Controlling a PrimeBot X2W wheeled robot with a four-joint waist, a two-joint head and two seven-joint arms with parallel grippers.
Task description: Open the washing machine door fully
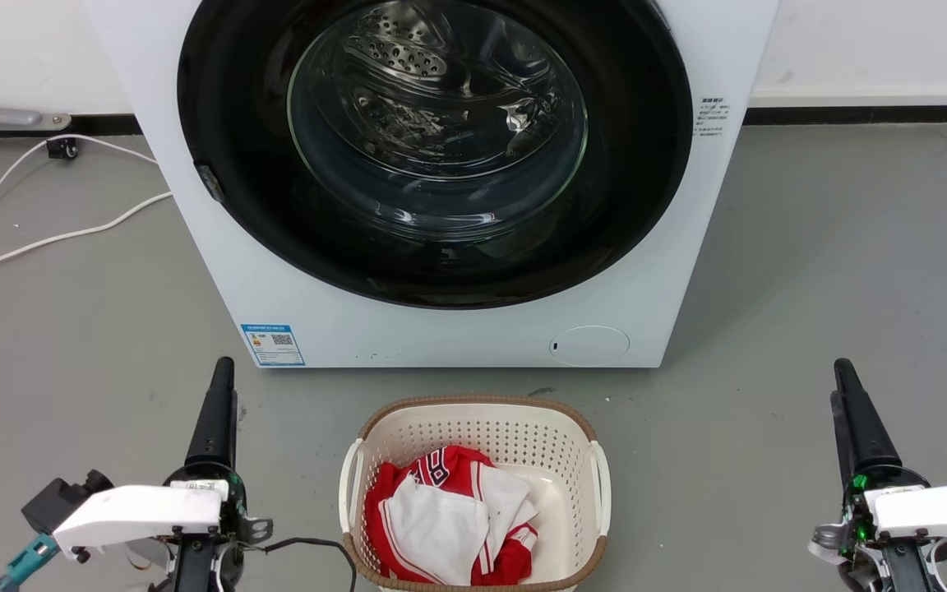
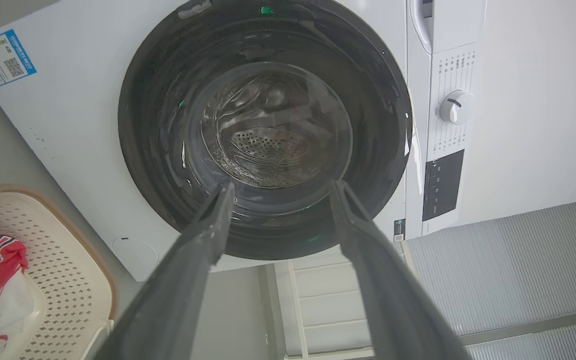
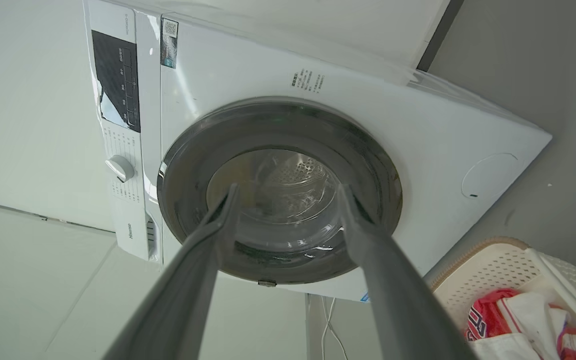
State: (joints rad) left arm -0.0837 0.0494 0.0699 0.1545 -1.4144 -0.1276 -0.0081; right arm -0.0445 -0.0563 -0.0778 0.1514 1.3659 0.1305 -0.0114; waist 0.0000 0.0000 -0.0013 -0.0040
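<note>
While my left gripper (image 1: 222, 372) hovers, jaws apart, before the washing machine's (image 1: 441, 337) left corner, the washing machine door (image 1: 432, 156) sits shut in its front. It is probably stiff, weighty and slick, so I'd hook its left-rim tab (image 1: 210, 182). My right gripper (image 1: 842, 372) hovers off the machine's right, jaws apart.

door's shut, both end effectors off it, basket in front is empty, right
No: the head view shows the basket holding red and white clothing. The washing machine door is shut, left end effector and right end effector off it.

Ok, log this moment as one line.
washing machine door: shut, untouched | left gripper: open, off door | right gripper: open, off door | laundry basket: holds clothes
</note>
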